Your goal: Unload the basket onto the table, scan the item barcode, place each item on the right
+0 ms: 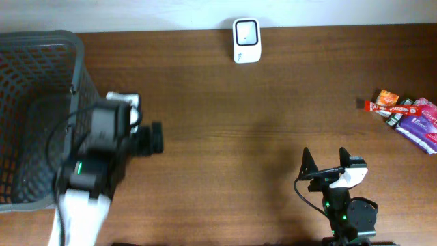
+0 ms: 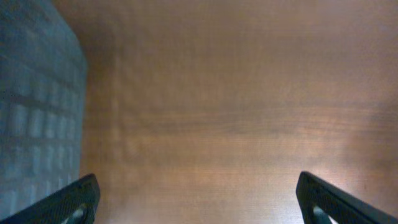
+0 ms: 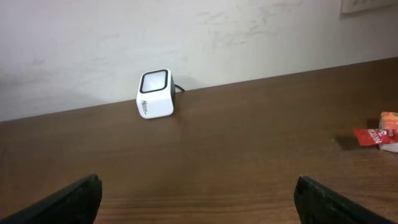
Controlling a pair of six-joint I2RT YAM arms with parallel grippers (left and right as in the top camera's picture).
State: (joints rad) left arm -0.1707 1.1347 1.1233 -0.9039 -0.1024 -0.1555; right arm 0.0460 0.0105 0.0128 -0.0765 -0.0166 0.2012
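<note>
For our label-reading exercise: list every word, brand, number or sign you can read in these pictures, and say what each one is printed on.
Nothing can be quoted with certainty.
White scanner: small dark logo under its window, too blurred to read.
Red packet: white lettering, too small to read.
Purple packet: print, too small to read.

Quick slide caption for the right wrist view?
Open right gripper faces the white barcode scanner by the wall; snack packets lie at right.
</note>
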